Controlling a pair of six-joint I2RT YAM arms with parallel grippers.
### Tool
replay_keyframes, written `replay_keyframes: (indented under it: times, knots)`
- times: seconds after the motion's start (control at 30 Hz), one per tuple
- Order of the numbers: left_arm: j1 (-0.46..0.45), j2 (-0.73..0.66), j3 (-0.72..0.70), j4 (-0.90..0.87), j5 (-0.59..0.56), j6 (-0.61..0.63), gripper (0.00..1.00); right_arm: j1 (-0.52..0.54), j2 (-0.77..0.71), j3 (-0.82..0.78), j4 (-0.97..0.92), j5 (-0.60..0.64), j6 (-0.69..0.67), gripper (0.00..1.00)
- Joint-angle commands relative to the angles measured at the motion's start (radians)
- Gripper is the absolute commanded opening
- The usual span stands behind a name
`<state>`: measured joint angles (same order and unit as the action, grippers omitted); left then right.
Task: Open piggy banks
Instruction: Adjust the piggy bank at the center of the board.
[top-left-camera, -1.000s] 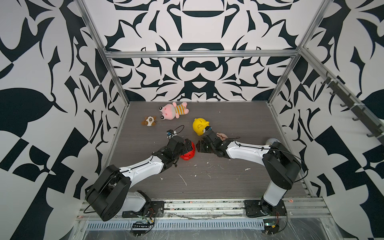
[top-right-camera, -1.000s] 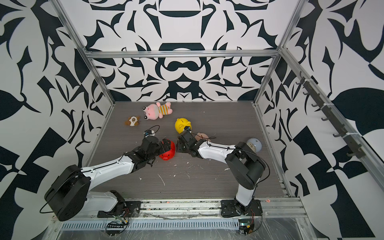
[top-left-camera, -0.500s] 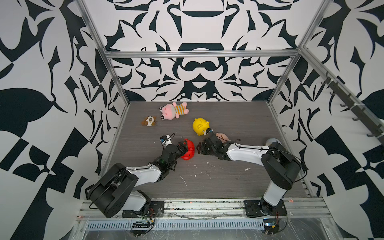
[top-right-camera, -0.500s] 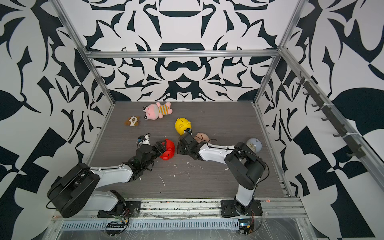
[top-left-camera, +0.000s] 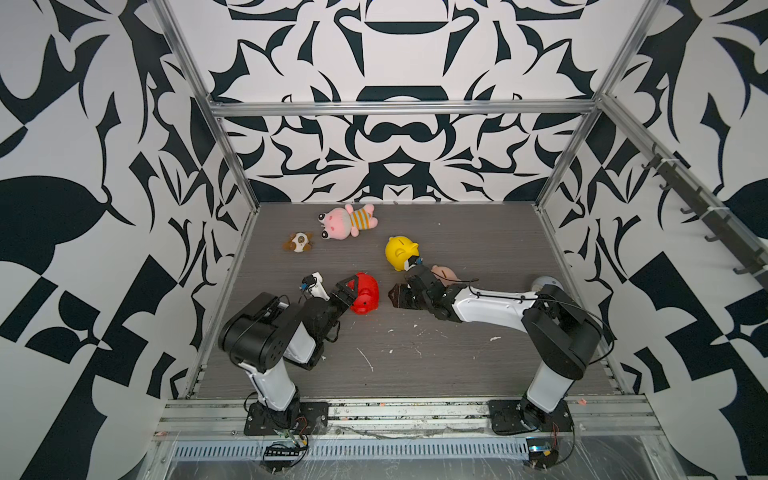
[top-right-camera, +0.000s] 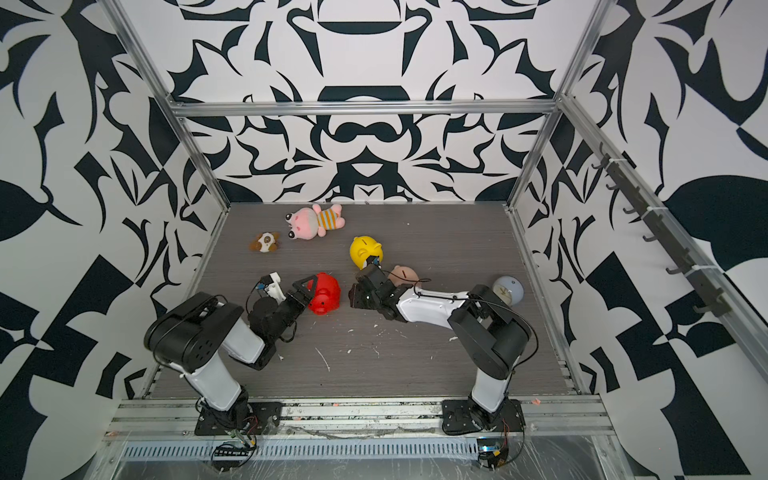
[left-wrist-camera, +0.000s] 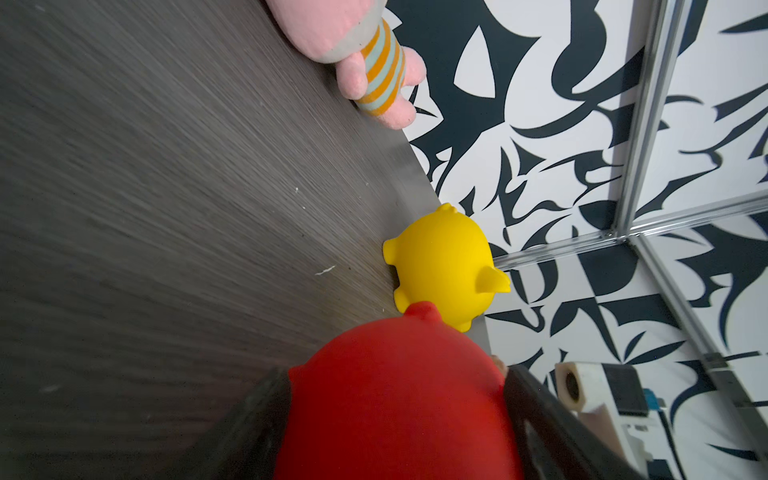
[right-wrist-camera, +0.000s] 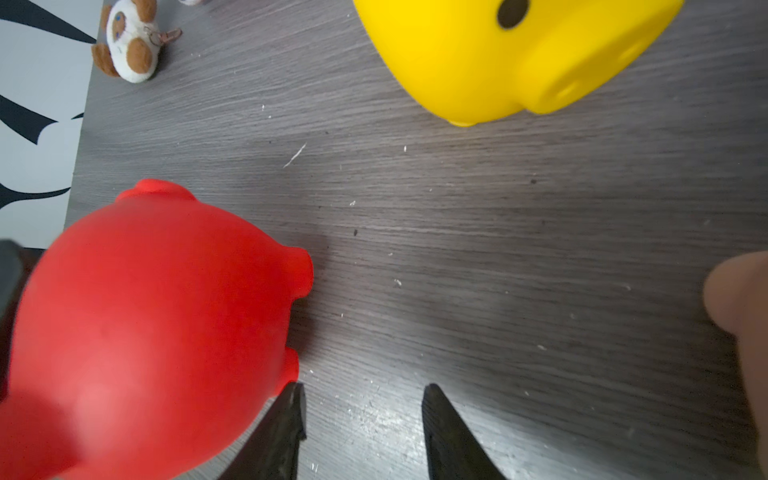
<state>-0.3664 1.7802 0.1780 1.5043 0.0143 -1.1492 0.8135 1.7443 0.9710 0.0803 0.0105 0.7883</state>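
Grips the red piggy bank (top-left-camera: 368, 291) across its flanks with the left gripper (top-left-camera: 351, 296), down on the grey table (top-left-camera: 457, 353), just left of centre and a little below the middle in both top views. Seen from the left wrist with a black finger (left-wrist-camera: 262, 415) pressed to each side of the red body.

Faces it with the right gripper (right-wrist-camera: 363, 390), low over the table, near the pig but not holding it, with fingers moderately parted and only bare tabletop in the gap.

Leaves the yellow piggy bank (top-left-camera: 401, 252) lying up and to the right of the red one, and the peach-pink piggy bank (top-left-camera: 442, 274) further right, partly hidden behind the right wrist, with neither gripped.

Cannot make out a belly plug on any pig from these views.

Judged to be the bracing step on the red pig, with the body secured and no opening yet begun. Next likely calls for turning the red belly toward the right gripper, finding the round plug, narrowing onto its rim and pulling while holding the body firm. Worth minding the smooth, rounded shell, apt to slip or roll under a sideways tug.
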Motion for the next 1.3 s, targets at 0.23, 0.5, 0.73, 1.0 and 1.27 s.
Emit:
replay_keyframes:
  times: [0.23,0.5,0.73,1.0,1.27]
  knots:
    - [0.046,-0.035,-0.069,-0.158,-0.004,-0.018,0.99,0.009,-0.017,0.026,0.012,0.014,-0.037,0.48]
    - [0.046,-0.419,-0.08,-0.567,-0.059,0.027,0.99,0.013,-0.016,0.04,0.012,0.012,-0.053,0.48]
    - [0.049,-0.847,0.02,-1.1,-0.152,0.193,0.99,0.023,-0.001,0.054,0.027,0.001,-0.056,0.48]
    - [0.053,-0.887,0.058,-1.275,-0.2,0.242,0.99,0.035,0.015,0.089,0.017,-0.01,-0.073,0.45]
    - [0.084,-0.825,0.09,-1.26,-0.183,0.298,0.99,0.044,0.04,0.121,0.04,-0.053,-0.102,0.41]
